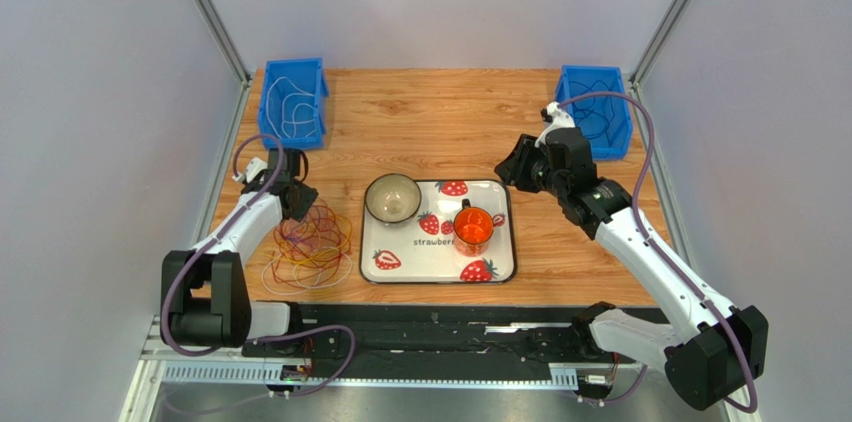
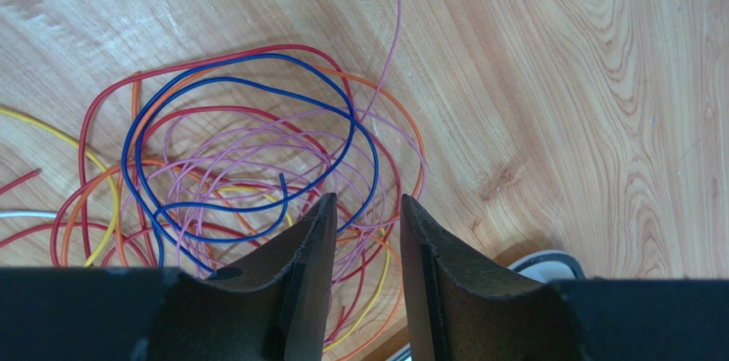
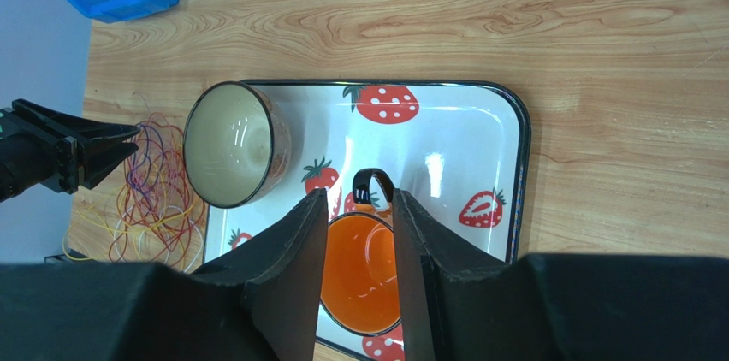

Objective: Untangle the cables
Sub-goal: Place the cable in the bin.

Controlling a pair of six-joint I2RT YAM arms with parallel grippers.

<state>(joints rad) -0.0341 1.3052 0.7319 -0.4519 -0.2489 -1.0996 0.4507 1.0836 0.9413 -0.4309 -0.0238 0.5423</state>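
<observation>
Left wrist view first: your left claw (image 2: 368,200) holds its two dark fingers a narrow gap apart, and nothing is pinched between them. The cables (image 2: 257,156) lie in a loose tangle on the wooden table (image 2: 556,79), directly beneath the fingertips and spreading out ahead of them to one side. A blue wire loops just beyond one fingertip, with pink, red, orange and yellow loops around it. A few pink and yellow strands run under the gap itself, and one pink strand trails away ahead of the claw over bare wood.

From the top camera, the tangle sits just nearer to the arm bases than this claw, beside the strawberry-print tray (image 1: 500,242).

Your right claw (image 3: 359,196) hangs well apart from the cables. Its fingers also stand narrowly apart with nothing between them. Below them an orange mug (image 3: 364,271) sits on the tray, its dark handle showing in the gap. A beige bowl (image 3: 227,143) stands on the same tray, on the side toward the tangle.

A blue bin (image 1: 293,102) holding a white wire lies beyond the left claw, and another bin (image 1: 595,112) holding a dark wire lies beyond the right.
</observation>
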